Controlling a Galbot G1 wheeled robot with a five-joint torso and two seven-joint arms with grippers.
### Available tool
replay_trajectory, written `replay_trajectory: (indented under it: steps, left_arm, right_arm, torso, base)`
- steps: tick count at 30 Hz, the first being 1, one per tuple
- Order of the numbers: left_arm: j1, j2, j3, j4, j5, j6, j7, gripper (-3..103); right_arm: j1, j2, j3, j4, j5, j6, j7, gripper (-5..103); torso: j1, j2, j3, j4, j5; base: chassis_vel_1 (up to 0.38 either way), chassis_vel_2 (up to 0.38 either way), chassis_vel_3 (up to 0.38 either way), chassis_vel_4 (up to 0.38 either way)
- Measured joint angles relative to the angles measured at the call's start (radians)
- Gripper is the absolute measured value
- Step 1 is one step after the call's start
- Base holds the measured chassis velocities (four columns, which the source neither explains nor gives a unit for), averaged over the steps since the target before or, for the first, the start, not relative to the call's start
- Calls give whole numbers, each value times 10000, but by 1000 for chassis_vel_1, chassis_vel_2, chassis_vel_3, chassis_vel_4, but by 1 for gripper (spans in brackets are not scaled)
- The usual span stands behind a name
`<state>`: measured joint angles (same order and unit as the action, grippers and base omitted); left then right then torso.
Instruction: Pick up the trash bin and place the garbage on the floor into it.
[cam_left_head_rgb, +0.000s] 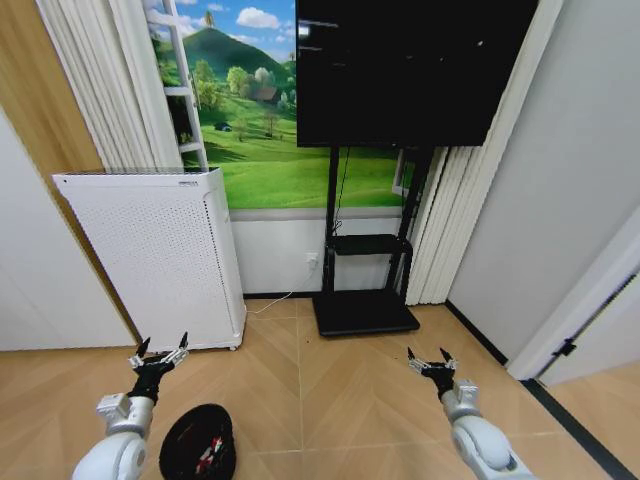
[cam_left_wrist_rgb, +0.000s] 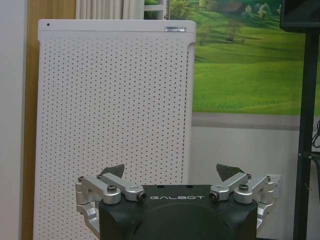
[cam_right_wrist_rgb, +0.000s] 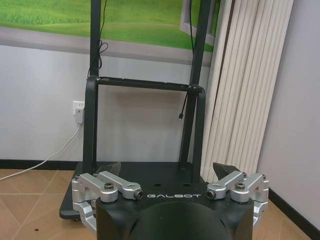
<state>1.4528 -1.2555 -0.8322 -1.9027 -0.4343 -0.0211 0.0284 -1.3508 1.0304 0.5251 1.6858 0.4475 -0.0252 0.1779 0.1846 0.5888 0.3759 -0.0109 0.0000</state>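
The trash bin (cam_left_head_rgb: 190, 432), small, round and black, stands on the wooden floor at the bottom of the head view, just right of my left arm. Red and white scraps of garbage (cam_left_head_rgb: 209, 452) lie inside it. My left gripper (cam_left_head_rgb: 160, 353) hangs open and holds nothing, above and slightly beyond the bin, facing the white appliance; in the left wrist view its fingers (cam_left_wrist_rgb: 171, 171) are spread wide. My right gripper (cam_left_head_rgb: 430, 358) is open too and holds nothing, out over the floor to the right, pointing at the TV stand, with its fingers (cam_right_wrist_rgb: 166, 167) apart.
A tall white perforated appliance (cam_left_head_rgb: 160, 260) stands against the wall at left. A black TV stand (cam_left_head_rgb: 365, 312) with a large screen (cam_left_head_rgb: 405, 70) sits ahead. A white cable (cam_left_head_rgb: 268, 302) runs along the floor between them. Bare wooden floor (cam_left_head_rgb: 340, 400) lies between the arms.
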Motion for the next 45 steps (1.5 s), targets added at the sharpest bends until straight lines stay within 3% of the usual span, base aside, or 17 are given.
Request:
replay_trajectory:
  steps: [9,38,45]
  left_arm:
    - [0,1,0,0,0,0,0,100]
    - [0,0,0,-1,0,0,0,100]
    - [0,0,0,0,0,0,0,100]
  right_arm:
    - [0,0,0,1,0,0,0,100]
    - [0,0,0,0,0,0,0,100]
    - [0,0,0,0,0,0,0,100]
  torso:
    - [118,277,156,0,0]
    - [678,1693,1012,0,0]
    - [706,1759,1054,1,0]
  base:
    - [0,0,0,0]
    - [0,0,0,0]
    - [0,0,0,0]
